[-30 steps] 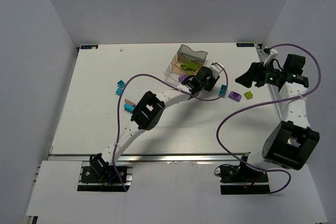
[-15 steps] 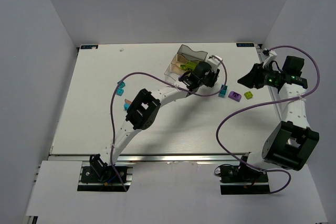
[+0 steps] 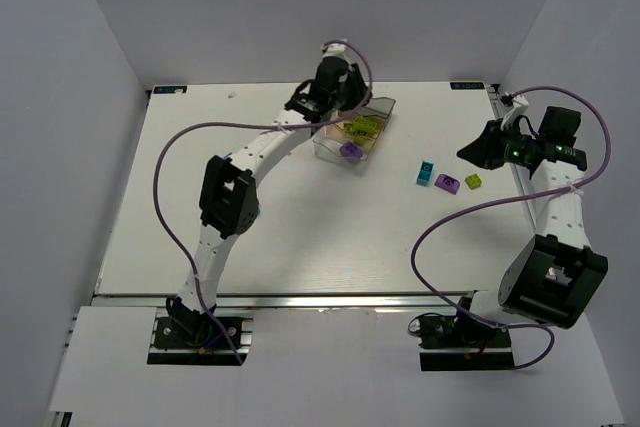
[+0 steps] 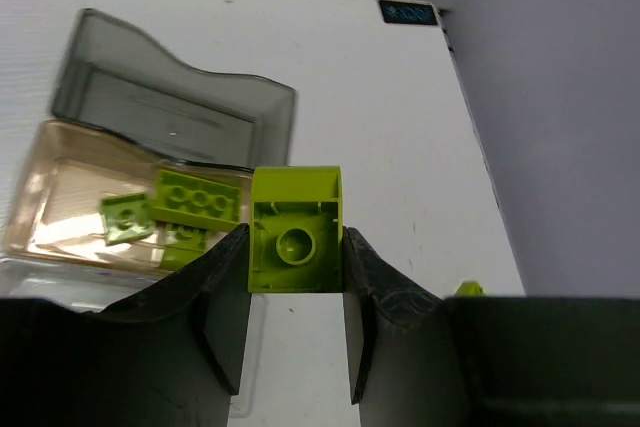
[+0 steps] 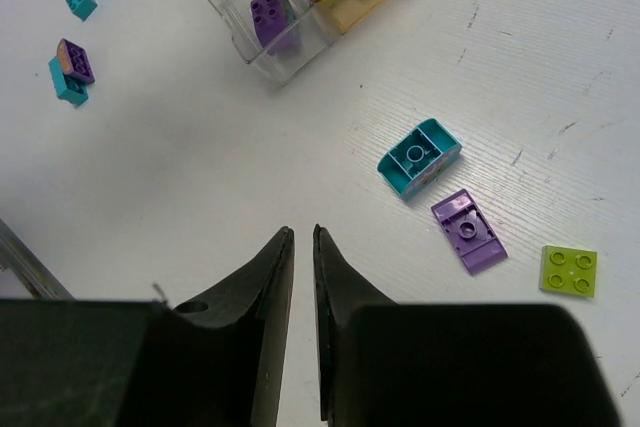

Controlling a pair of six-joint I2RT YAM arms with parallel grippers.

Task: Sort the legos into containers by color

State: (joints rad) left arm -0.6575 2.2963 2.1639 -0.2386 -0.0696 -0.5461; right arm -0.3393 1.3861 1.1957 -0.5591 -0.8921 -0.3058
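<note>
our left gripper (image 4: 296, 247) had swung from mid-frame up to the tray (image 3: 385, 105), clamping a lime brick (image 4: 295, 197) over its green compartment, ready to drop. our right gripper (image 5: 302, 242) had closed to a slit, empty, above three loose legos (image 5: 420, 155).

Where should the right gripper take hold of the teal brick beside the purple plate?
Probably from straight above, the right gripper pinching the teal brick across its two short ends: it lies hollow side up, and the purple plate crowds one long wall.
</note>
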